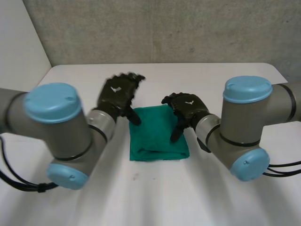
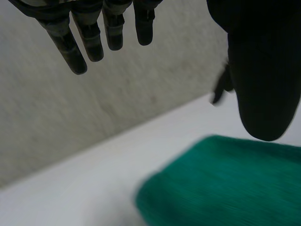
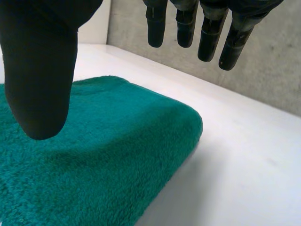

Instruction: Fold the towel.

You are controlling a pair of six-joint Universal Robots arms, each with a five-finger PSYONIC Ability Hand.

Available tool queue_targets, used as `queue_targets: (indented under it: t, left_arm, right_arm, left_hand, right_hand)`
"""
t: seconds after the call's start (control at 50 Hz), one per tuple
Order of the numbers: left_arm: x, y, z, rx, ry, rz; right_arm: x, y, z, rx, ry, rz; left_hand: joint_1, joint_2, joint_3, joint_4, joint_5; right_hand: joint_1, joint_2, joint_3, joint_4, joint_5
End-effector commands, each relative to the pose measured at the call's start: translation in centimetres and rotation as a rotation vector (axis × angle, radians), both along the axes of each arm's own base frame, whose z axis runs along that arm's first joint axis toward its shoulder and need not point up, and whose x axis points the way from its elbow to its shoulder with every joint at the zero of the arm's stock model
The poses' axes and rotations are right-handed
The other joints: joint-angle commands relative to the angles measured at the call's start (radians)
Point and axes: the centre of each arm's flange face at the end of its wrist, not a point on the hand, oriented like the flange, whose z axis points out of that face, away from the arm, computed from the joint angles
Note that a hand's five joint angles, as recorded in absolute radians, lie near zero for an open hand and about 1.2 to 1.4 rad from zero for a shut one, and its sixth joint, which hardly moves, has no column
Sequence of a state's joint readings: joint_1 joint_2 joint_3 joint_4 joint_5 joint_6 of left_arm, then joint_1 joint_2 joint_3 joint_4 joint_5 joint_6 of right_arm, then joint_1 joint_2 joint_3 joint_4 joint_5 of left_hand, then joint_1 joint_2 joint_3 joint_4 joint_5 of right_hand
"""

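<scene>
A green towel (image 1: 157, 134) lies folded into a thick rectangle in the middle of the white table (image 1: 155, 193). My left hand (image 1: 118, 94) hovers just left of the towel's far left corner, fingers straight and spread, holding nothing. Seen from the left wrist, the towel (image 2: 225, 188) lies below the thumb, apart from the hand (image 2: 263, 70). My right hand (image 1: 186, 109) hangs over the towel's far right part, open, thumb pointing down toward the cloth. From the right wrist, the towel (image 3: 94, 165) sits under the palm, and the fingers (image 3: 207, 33) and thumb are off it.
A grey concrete wall (image 1: 188, 28) runs behind the table's far edge. Bare tabletop surrounds the towel on all sides. Both arms' grey elbows with light-blue caps (image 1: 49, 101) (image 1: 247, 89) stand at the near left and right.
</scene>
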State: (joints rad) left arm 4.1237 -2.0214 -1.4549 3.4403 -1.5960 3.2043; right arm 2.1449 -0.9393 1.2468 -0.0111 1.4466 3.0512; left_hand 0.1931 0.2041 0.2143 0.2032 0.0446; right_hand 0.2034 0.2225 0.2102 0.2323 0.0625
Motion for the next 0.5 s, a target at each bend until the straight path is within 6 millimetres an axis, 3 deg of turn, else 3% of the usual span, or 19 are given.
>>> queue_targets:
  t: [0.02,0.12,0.24,0.3,0.32,0.36,0.38,0.4,0.42,0.44,0.46,0.48,0.5]
  left_arm:
    - [-1.7,0.5,-7.6,0.295,-0.102,-0.015]
    - [-1.1,0.5,-9.3,0.335,-0.145,0.028]
    - [-0.7,0.4,-9.1,0.315,-0.189,0.039]
    - [-0.6,0.6,-6.5,0.25,-0.211,0.032]
    - [-0.5,0.7,-5.4,0.223,-0.21,0.029]
    - [-0.1,1.0,-1.7,0.131,-0.192,0.028]
    - [0.0,1.1,-0.4,0.101,-0.181,0.028]
    - [0.2,1.2,0.9,0.07,-0.167,0.029]
    - [0.5,1.2,2.1,0.042,-0.151,0.036]
    - [1.4,0.9,4.8,-0.018,-0.116,0.063]
    - [1.4,0.9,4.9,-0.019,-0.115,0.063]
    - [2.7,0.4,7.4,-0.072,-0.076,0.099]
    - [2.7,0.4,7.4,-0.073,-0.075,0.099]
  right_arm:
    - [-1.1,-1.6,-3.6,0.143,-0.033,-0.033]
    - [-1.5,-2.0,-5.3,0.151,0.03,-0.033]
    - [-2.7,-3.1,-4.2,0.122,0.046,-0.068]
    - [-2.7,-3.2,-2.0,0.074,0.021,-0.07]
    - [-2.9,-3.1,0.2,0.027,-0.003,-0.073]
    - [-3.2,-3.0,2.7,-0.023,-0.03,-0.077]
    - [-3.2,-3.0,2.7,-0.023,-0.031,-0.077]
    - [-4.1,-3.0,6.2,-0.103,-0.071,-0.103]
    - [-4.1,-3.0,6.2,-0.104,-0.071,-0.103]
    - [-4.5,-2.9,7.4,-0.131,-0.085,-0.117]
    - [-5.6,-3.1,9.6,-0.182,-0.106,-0.156]
    - [-5.6,-3.1,9.6,-0.183,-0.106,-0.156]
    - [-6.8,-3.2,11.5,-0.229,-0.123,-0.202]
  left_hand:
    - [0.038,0.027,0.017,0.028,0.012]
    - [0.035,0.024,0.014,0.025,0.009]
    - [0.023,0.012,0.002,0.013,-0.003]
    - [0.0,-0.011,-0.021,-0.01,-0.026]
    - [-0.006,-0.017,-0.027,-0.016,-0.032]
    - [-0.009,-0.02,-0.03,-0.019,-0.035]
    - [-0.012,-0.023,-0.033,-0.022,-0.038]
    - [-0.012,-0.023,-0.033,-0.022,-0.038]
    - [-0.012,-0.023,-0.033,-0.022,-0.038]
    - [-0.009,-0.02,-0.03,-0.019,-0.035]
    - [-0.009,-0.02,-0.03,-0.019,-0.035]
    - [-0.006,-0.017,-0.027,-0.016,-0.032]
    - [-0.006,-0.017,-0.027,-0.016,-0.032]
  right_hand:
    - [-0.029,-0.048,-0.036,-0.058,-0.062]
    - [-0.029,-0.048,-0.036,-0.058,-0.062]
    - [-0.029,-0.048,-0.036,-0.058,-0.062]
    - [-0.029,-0.048,-0.036,-0.058,-0.062]
    - [-0.029,-0.048,-0.036,-0.058,-0.062]
    - [-0.029,-0.048,-0.036,-0.058,-0.062]
    - [-0.029,-0.048,-0.036,-0.058,-0.062]
    - [-0.029,-0.048,-0.036,-0.058,-0.062]
    - [-0.029,-0.048,-0.036,-0.058,-0.062]
    - [-0.029,-0.048,-0.036,-0.058,-0.062]
    - [-0.029,-0.048,-0.036,-0.058,-0.062]
    - [-0.029,-0.048,-0.036,-0.058,-0.062]
    - [-0.029,-0.048,-0.036,-0.058,-0.062]
